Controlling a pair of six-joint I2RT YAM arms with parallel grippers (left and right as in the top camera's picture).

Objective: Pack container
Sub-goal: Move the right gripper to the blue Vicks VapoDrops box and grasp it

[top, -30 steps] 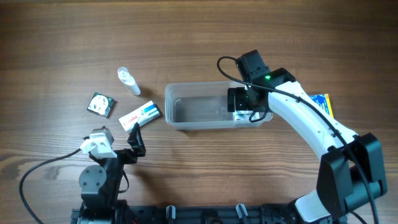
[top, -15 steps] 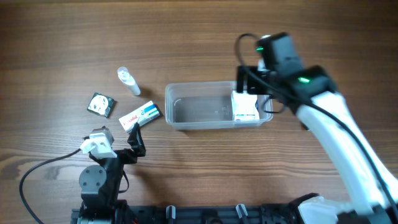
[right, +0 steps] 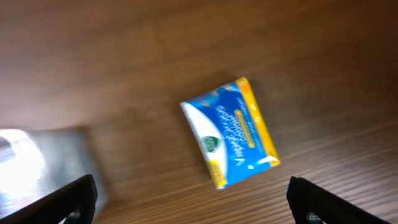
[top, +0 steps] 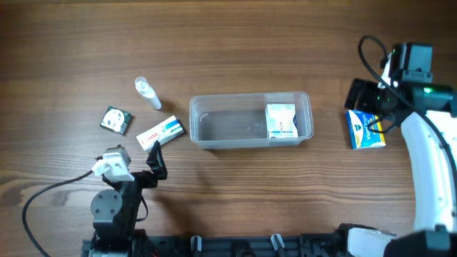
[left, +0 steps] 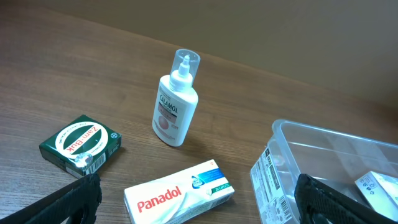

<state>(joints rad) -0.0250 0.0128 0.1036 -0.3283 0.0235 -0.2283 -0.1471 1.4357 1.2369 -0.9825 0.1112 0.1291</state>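
Clear plastic, one container is sitting on the wooden worktop, well to the left of the right pincer, and is holding one white box. The right pincer is hanging spread, with one blue-and-yellow packet lying just beneath it. The left pincer is gaping wide too; ahead of it are lying one Panadol box, one green box and one white bottle.

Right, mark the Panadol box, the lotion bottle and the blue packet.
Panadol box (left: 179,198), left wrist view, top face.
lotion bottle (left: 173,115), left wrist view, label.
blue packet (right: 230,132), right wrist view, printed face.
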